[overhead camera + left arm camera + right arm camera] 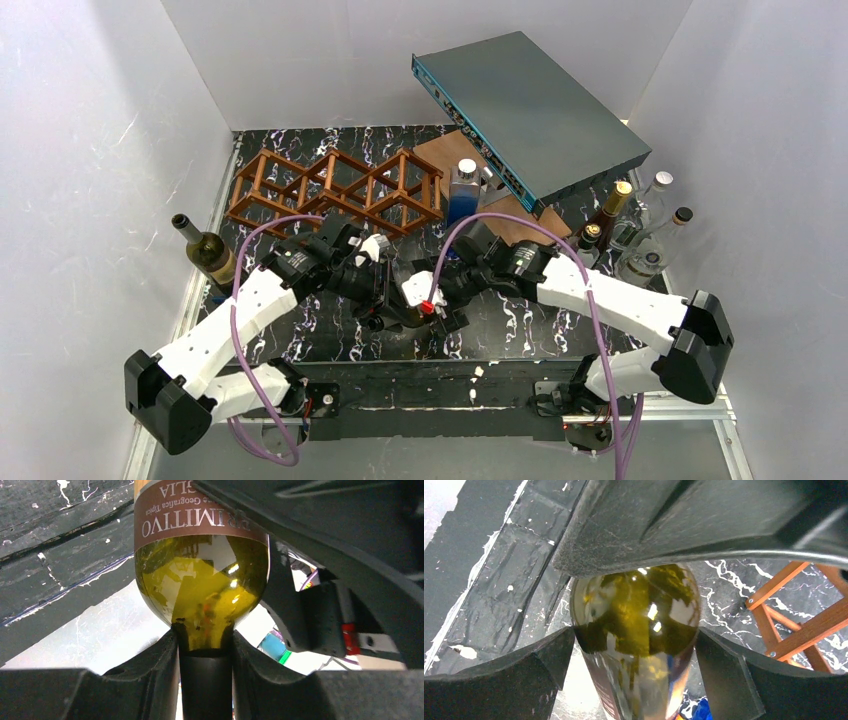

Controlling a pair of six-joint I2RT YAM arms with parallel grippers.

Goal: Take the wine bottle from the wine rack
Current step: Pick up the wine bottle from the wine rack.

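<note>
In front of the wine rack [335, 190]: the wine bottle [200, 580] is carried between the two arms, over the near half of the black marbled table [330, 335] and apart from the lattice. Whether it rests on the tabletop cannot be told.
Wine bottle: olive-green glass with a brown label reading PRIMITIVO. In the top view both wrists hide most of it.
Left gripper [205, 647]: the jaws are drawn in tight on the bottle's neck, just past the shoulder. The narrow neck probably gives a secure seat, because the flaring shoulder blocks the bottle from sliding through.
Right gripper [635, 642]: the jaws are spread almost as wide as they go, one on each side of the wide body, and both appear to lie against the glass. This grip probably carries the heavy part, so the neck grip takes less bending load.
Wine rack: reddish-brown bars forming diamond cells. Every cell seen from above looks vacant. In the right wrist view one corner stands near the bottle without touching it.
Task status: extraction appears complete, with set-down remaining.
Risk: the glass is smooth, so releasing one grip before the bottle is supported may let it pivot or roll.
Bystanders: a second green bottle [207, 250] stands by the left wall and a cluster of bottles [640, 225] stands at the right, all well apart.
</note>
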